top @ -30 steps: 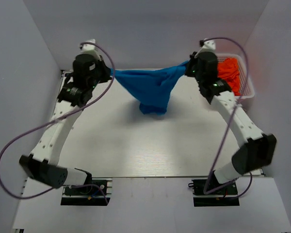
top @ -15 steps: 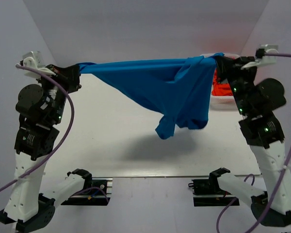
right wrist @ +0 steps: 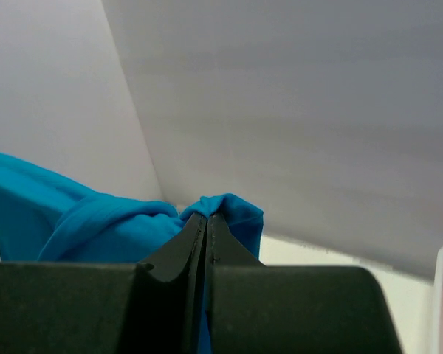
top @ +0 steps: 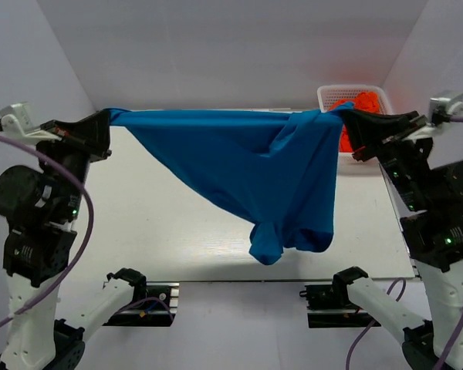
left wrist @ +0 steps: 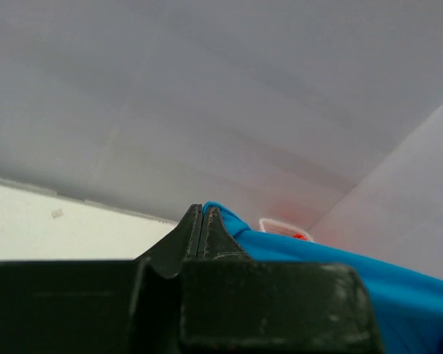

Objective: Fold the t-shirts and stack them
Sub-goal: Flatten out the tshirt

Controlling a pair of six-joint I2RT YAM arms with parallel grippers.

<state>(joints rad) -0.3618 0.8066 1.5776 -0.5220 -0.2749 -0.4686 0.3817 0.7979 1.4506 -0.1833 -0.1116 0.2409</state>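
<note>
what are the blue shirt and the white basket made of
The blue shirt looks like soft, matte fabric, perhaps a cotton knit: it sags and drapes in loose folds. The white basket looks like rigid plastic with a smooth rim and small holes in its wall.

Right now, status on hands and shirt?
Left hand and right hand shut on blue shirt. Shirt hangs stretched between them, off the table. Nothing in the way.
</note>
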